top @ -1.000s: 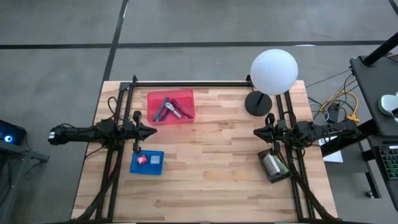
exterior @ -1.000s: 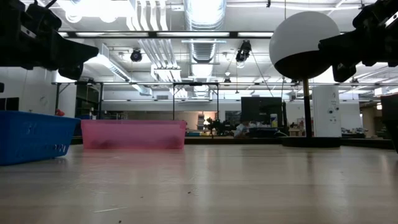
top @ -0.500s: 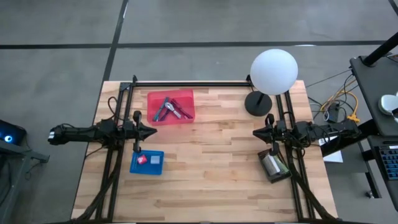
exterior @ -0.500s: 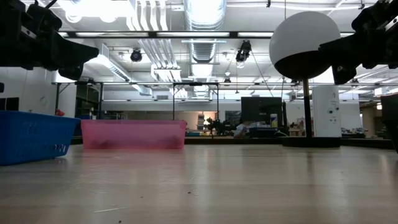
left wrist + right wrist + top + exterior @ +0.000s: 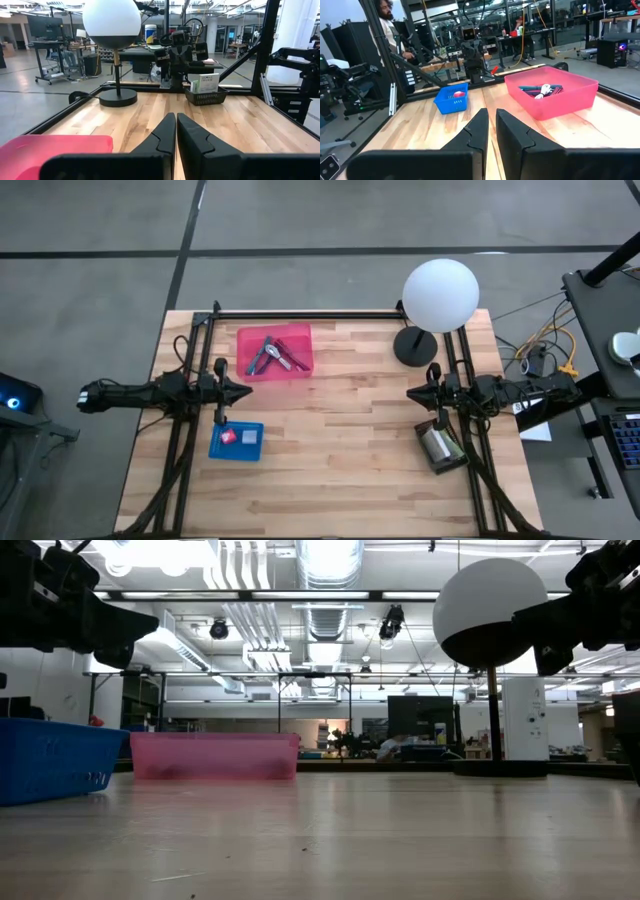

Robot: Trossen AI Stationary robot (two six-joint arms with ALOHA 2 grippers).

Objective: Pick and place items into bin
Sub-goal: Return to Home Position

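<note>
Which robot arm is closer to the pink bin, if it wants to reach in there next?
Left. The left tool sits close to the pink bin. The right tool waits much farther across the table, by the lamp.

No word, number or brand can be read in any view. The small white box with green print (image 5: 204, 82), which stands in the black mesh basket (image 5: 200, 96) on the far side of the table, carries some printing, but it is too small to make out. The side wall of the blue plastic bin (image 5: 50, 760) shows faint raised marks in the low view, and these cannot be read either.
</note>
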